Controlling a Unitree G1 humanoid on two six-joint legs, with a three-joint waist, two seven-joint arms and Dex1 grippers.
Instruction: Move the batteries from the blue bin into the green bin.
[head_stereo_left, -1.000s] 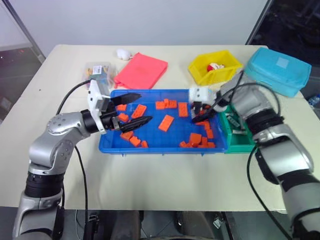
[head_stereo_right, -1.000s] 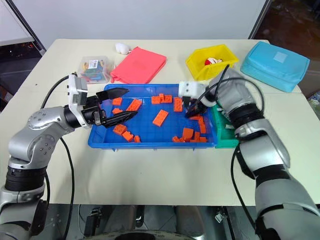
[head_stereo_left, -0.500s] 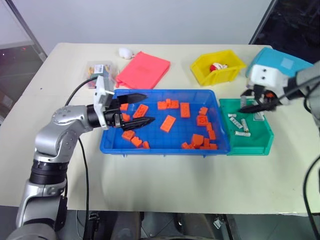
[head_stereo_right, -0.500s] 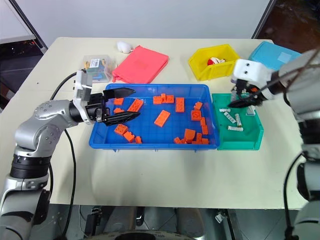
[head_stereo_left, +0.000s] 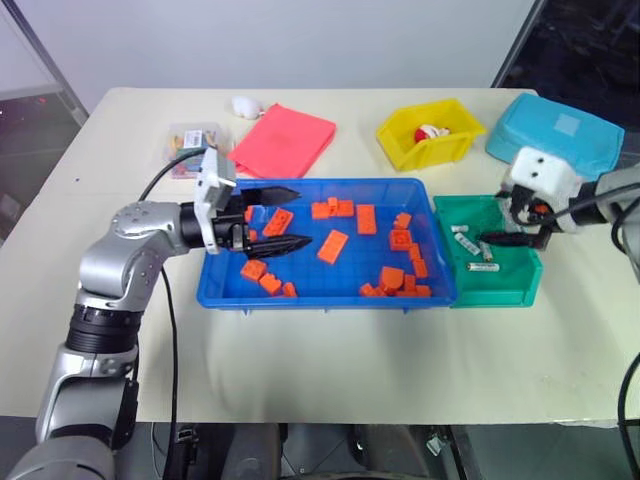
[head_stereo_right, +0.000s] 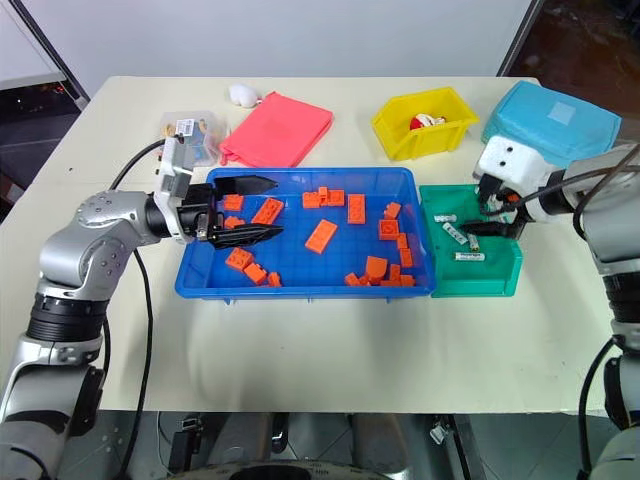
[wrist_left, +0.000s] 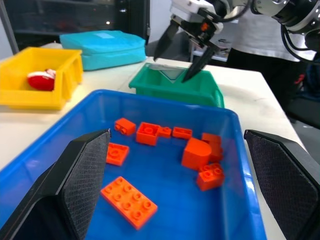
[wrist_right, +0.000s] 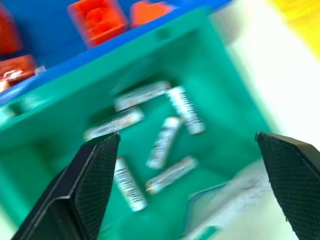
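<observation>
The batteries (wrist_right: 162, 142) lie loose on the floor of the green bin (head_stereo_right: 470, 282); I count six in the right wrist view. The bench (head_stereo_right: 330, 350) is a pale cream top, with a white wall behind it and dark room to either side. Its near strip is bare.

From the left: a clear box of small items (head_stereo_right: 194, 137), a white object (head_stereo_right: 242, 95) and a pink pouch (head_stereo_right: 277, 130) at the back. My left gripper (head_stereo_right: 255, 208) hangs level over the left end of the blue bin (head_stereo_right: 300, 290), its fingers spread with nothing between them. The blue bin holds roughly twenty orange bricks (head_stereo_right: 321, 236); I see no battery among them. Its right wall touches the green bin. My right gripper (head_stereo_right: 488, 218) hovers over the green bin, released, fingers apart and empty. Behind it stand one yellow bin (head_stereo_right: 425, 124) and one light-blue case (head_stereo_right: 549, 122).
</observation>
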